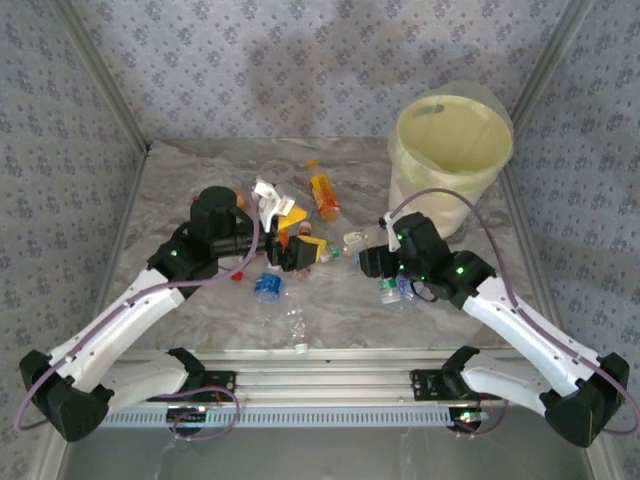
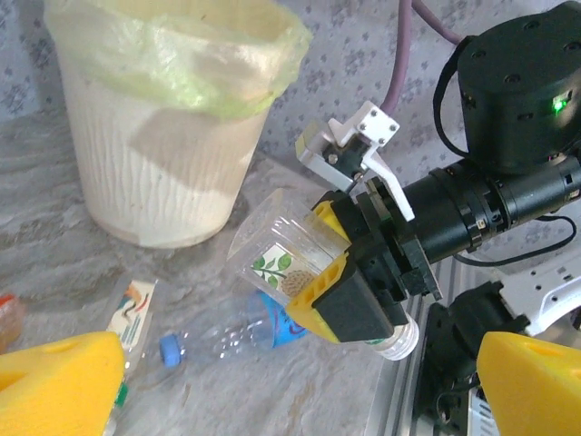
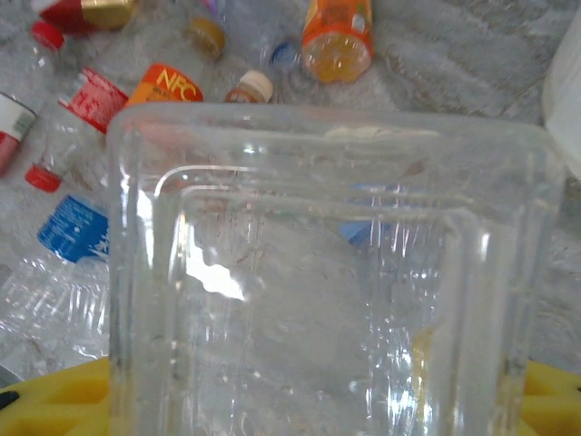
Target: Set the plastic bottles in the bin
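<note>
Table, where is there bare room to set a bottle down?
Bare table: the far-left corner beyond the left arm, and the strip between the orange-filled bottle and the bin. Crowded: the middle, where the plastic bottles lie heaped.

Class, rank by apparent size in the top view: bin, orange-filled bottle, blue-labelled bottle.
1. bin, largest.
2. orange-filled bottle and blue-labelled bottle look about alike; the latter's clear outline is faint, so I leave them unranked.
</note>
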Robot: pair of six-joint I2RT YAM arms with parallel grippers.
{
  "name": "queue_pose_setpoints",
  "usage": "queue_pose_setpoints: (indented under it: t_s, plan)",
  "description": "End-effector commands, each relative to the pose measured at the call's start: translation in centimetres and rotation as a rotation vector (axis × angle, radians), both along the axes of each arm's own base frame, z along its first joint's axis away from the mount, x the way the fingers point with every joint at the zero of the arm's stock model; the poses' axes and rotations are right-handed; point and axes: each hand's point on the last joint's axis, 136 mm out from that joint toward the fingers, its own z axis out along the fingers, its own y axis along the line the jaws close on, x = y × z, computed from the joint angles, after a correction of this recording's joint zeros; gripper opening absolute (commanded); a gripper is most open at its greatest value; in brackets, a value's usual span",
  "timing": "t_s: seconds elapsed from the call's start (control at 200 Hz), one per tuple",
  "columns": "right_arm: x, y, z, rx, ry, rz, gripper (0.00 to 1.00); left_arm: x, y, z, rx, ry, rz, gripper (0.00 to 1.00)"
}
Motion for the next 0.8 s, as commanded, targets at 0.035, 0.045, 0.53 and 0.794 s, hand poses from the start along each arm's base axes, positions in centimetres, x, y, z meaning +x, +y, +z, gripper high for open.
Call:
queue_pose_setpoints:
  t_s: [0.035, 0.045, 0.53, 0.794]
  plan:
    - [0.3, -1.0, 3.5, 0.01, -0.06, 0.016, 0.65, -0.7, -1.2, 4.0, -0.128, -0.068, -0.08, 1.0]
    - [0.4, -1.1, 3.7, 0.011, -0.064, 0.014, 0.65, -0.7, -1.2, 4.1, -0.13, -0.067, -0.083, 1.0]
    - [5.0, -4.8, 14.1, 0.027, -0.302, -0.095, 0.65, -1.4, -2.0, 3.6, -0.188, -0.036, -0.154, 1.0]
    - [8.3, -7.4, 18.6, -0.015, -0.407, -0.197, 0.65, -1.4, -1.8, 3.7, -0.198, -0.036, -0.139, 1.0]
